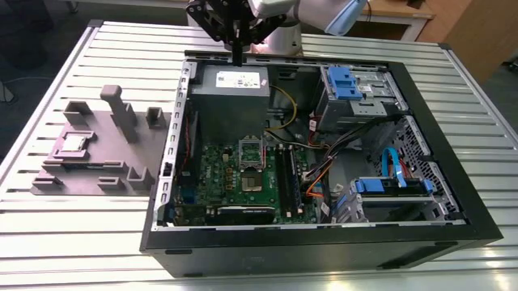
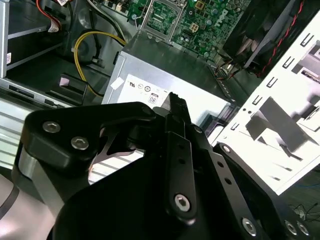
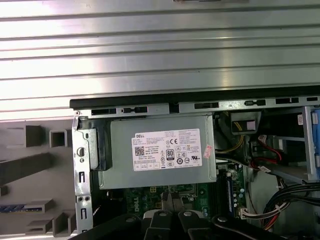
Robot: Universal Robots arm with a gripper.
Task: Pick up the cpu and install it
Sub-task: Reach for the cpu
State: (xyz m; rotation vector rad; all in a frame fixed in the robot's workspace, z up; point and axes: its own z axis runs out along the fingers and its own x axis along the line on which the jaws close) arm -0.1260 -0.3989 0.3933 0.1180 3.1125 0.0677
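Observation:
The cpu, a small silvery square chip, lies in a recess of the grey plastic fixture on the exterior view's left, beside the open computer case. Inside the case the green motherboard shows its square socket with the metal frame lifted. My gripper hangs above the case's far edge, over the grey power supply, well away from the cpu. Its black fingers are pressed together with nothing between them. In the first wrist view the fingertips point at the power supply.
The case stands on a slatted metal table. Blue drive brackets, drive cages and bundles of cables fill the case's side on the exterior view's right. Tall grey posts rise from the fixture near the cpu.

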